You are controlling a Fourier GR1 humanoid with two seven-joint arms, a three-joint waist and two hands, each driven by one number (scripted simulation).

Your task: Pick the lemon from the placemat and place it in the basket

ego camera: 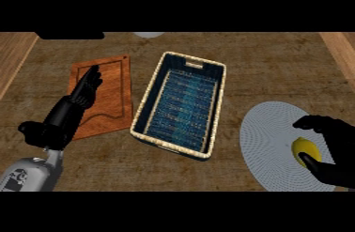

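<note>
The right robot hand (333, 153) sits at the right edge of the surface (277, 66), its fingers and thumb curled around the yellow lemon (305, 149) on the round grey placemat (267, 142). The left robot hand (76, 104) rests over the wooden board (111, 92) with straight fingers, left of the basket (149, 102) in the middle.

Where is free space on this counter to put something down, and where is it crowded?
Bare counter lies right of the basket, above the round placemat. A strip also lies below the basket and wooden board. The basket's inside is empty. It is crowded at the placemat's right side, where the right hand curls around the lemon. The left hand covers the board.
</note>
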